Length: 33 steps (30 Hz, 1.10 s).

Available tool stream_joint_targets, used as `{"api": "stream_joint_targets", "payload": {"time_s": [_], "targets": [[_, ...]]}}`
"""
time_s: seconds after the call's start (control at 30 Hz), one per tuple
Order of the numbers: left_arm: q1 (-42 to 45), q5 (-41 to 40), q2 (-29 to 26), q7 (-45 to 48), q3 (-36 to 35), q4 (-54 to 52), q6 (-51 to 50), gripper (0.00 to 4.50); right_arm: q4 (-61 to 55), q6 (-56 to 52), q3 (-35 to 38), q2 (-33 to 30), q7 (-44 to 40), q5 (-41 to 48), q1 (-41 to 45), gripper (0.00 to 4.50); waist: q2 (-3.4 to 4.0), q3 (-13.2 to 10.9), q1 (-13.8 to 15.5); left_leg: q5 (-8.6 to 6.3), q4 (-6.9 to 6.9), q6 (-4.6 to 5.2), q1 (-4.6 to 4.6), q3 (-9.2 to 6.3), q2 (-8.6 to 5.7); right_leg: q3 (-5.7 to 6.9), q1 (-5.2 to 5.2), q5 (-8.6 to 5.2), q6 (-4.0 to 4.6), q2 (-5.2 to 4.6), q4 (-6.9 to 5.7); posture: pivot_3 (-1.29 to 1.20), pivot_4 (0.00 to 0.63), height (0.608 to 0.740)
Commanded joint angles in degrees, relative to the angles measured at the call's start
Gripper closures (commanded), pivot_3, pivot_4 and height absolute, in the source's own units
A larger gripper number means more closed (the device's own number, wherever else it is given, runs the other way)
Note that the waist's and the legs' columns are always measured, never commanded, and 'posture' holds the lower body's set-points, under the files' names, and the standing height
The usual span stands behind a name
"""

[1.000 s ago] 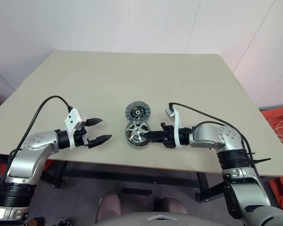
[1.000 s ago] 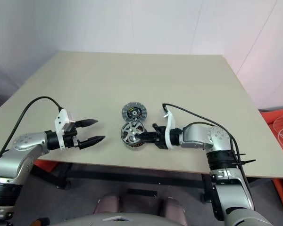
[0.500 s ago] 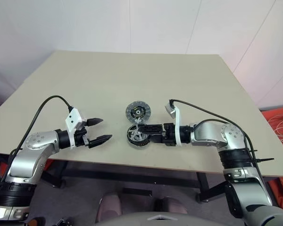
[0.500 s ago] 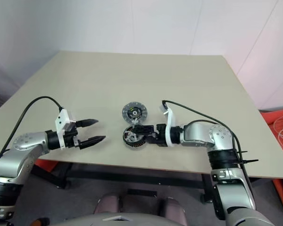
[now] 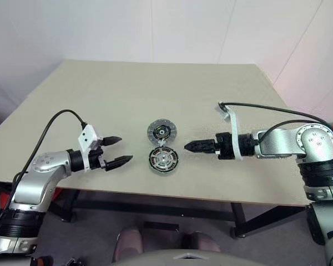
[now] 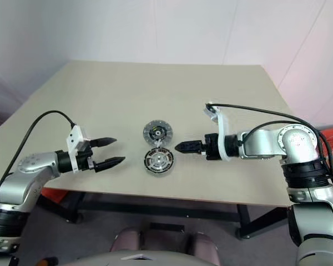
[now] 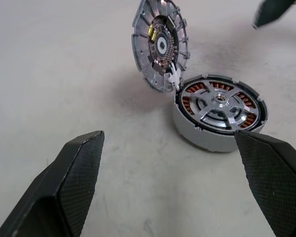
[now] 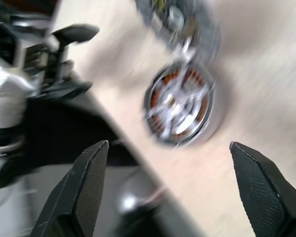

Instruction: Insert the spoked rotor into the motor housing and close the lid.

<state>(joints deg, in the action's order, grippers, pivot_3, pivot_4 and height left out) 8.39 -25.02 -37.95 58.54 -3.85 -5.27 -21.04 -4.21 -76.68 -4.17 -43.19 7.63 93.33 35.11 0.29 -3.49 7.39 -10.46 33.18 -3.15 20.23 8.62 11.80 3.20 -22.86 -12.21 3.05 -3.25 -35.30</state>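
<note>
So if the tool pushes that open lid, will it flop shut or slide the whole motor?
The lid stands tilted beside the housing, seemingly joined at one edge by a small white piece, so a push would probably swing it over rather than bend it. It looks like rigid metal, likely stiff. The housing sits flat and squat on the table, so it seems unlikely to tip, though it may slide.

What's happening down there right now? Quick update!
Left gripper open, empty. Right gripper open, empty, beside the motor housing. Spoked rotor seated inside the housing. Lid not yet closed, propped at the housing's rim. Nothing in the way.
</note>
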Motion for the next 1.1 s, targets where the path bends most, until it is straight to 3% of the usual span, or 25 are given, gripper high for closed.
{"api": "stream_joint_targets", "payload": {"time_s": [0.03,0.2,0.43,0.63,0.83,1.1], "targets": [[0.68,-0.25,-0.04,0.07,-0.21,-0.87,0.49,0.00,-9.96,12.64,-8.68,-1.41,-13.96,-24.24,0.49,0.43,-0.07,0.02,0.11,0.00,0.00,0.00,0.01,0.00,-0.01,0.00,-0.01,-0.01,-0.01,-0.02,0.01,0.00,0.000,0.740],[0.89,-0.08,0.45,-0.25,0.27,-1.03,0.50,0.00,-8.93,41.33,-23.22,0.45,-41.81,-53.72,-2.82,2.01,-0.26,0.11,0.20,-0.04,0.01,0.06,0.12,-0.03,0.01,0.00,-0.11,-0.02,-0.03,-0.05,0.07,0.00,0.000,0.740],[-0.06,-0.44,0.80,-1.32,-0.08,-2.51,0.25,0.00,3.28,49.96,-24.71,10.83,-54.44,-65.10,0.52,4.48,-0.28,0.10,-0.42,-0.07,0.12,0.13,0.09,-0.05,0.03,-0.01,-0.14,-0.01,0.03,-0.04,-0.13,0.00,0.000,0.740],[-1.22,-0.82,0.92,-2.35,-0.34,-3.90,-0.13,0.00,10.45,51.47,-24.31,16.23,-58.63,-70.97,-0.16,4.48,-0.27,0.10,-0.52,-0.11,0.12,0.20,-0.14,-0.04,0.04,-0.04,0.03,-0.01,0.06,-0.04,-0.21,0.00,0.000,0.740],[-1.81,-1.06,0.81,-2.85,-0.47,-4.69,-0.39,0.00,14.44,54.42,-26.10,15.77,-62.56,-78.55,-2.76,4.48,-0.26,0.10,-0.54,-0.12,0.14,0.21,-0.21,-0.05,0.05,-0.05,0.13,0.00,0.07,-0.04,-0.21,0.00,0.000,0.740],[-1.27,-1.10,0.68,-2.83,-0.30,-4.31,-0.35,0.00,8.75,53.04,-21.43,14.70,-66.61,-78.38,0.14,4.48,-0.25,0.09,-0.61,-0.15,0.15,0.26,-0.53,-0.05,0.05,-0.07,0.45,-0.01,0.06,-0.04,-0.21,0.00,0.000,0.740]]}}
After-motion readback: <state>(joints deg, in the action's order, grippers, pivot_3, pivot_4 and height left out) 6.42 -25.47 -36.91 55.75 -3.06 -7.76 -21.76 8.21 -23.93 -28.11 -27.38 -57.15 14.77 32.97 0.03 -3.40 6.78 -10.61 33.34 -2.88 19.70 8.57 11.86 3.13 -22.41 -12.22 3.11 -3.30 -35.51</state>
